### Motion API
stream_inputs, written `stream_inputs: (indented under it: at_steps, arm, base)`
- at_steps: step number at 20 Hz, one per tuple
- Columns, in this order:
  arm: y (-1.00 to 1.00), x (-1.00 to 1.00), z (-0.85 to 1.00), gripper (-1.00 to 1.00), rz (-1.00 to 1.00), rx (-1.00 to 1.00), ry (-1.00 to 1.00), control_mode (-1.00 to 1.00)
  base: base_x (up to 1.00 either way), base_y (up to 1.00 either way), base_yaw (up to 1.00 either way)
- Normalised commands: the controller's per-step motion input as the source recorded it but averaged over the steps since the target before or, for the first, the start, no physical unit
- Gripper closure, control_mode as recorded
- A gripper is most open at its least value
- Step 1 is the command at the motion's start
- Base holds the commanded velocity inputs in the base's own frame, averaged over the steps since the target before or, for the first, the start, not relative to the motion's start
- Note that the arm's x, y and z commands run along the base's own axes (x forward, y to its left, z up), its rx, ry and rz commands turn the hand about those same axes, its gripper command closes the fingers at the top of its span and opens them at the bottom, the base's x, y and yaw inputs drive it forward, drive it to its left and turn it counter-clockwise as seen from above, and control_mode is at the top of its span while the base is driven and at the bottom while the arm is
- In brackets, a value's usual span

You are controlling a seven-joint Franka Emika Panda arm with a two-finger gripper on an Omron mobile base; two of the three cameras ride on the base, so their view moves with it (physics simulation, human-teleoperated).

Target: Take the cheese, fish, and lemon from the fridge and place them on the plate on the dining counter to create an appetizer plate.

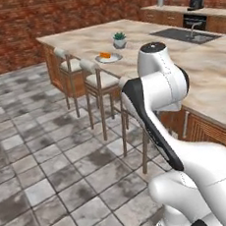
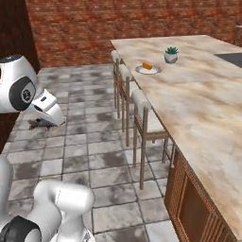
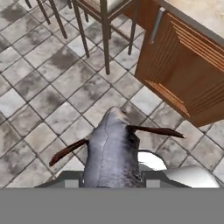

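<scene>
Brick-walled kitchen with a grey tiled floor [image 1: 35, 157]; the long beige marbled dining counter [image 2: 198, 94] is carrying a round pale grey plate [image 2: 148, 70] with the orange cheese wedge [image 2: 148, 66] sitting on it; the robot's two-finger gripper [image 3: 112, 173] is pinching a silvery-grey fish with dark fins [image 3: 113, 148] over the tiles, just beside the counter's wooden cabinet [image 3: 183, 70].

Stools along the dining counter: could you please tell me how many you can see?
3. All stand in a row along the dining counter's floor side: the far stool, the middle stool and the near stool. More may be hidden outside the pictures.
</scene>
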Motion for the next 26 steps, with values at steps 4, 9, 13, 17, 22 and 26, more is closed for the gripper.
stream_inputs:
  at_steps: [4, 9, 13, 17, 22, 26]
  arm:
    - [0.00, 0.00, 0.00, 1.00, 0.00, 0.00, 0.00, 1.00]
    - [0.00, 0.00, 0.00, 1.00, 0.00, 0.00, 0.00, 1.00]
    - [0.00, 0.00, 0.00, 1.00, 0.00, 0.00, 0.00, 1.00]
    - [0.00, 0.00, 0.00, 1.00, 0.00, 0.00, 0.00, 1.00]
    - [0.00, 0.00, 0.00, 1.00, 0.00, 0.00, 0.00, 1.00]
    - [0.00, 0.00, 0.00, 1.00, 0.00, 0.00, 0.00, 1.00]
  base:
    - [0.84, 0.67, -0.60]
    - [0.82, 0.85, -0.59]
    - [0.65, 0.99, -0.54]
    - [0.55, 1.00, -0.50]
    - [0.48, 1.00, -0.48]
    - [0.34, 1.00, -0.39]
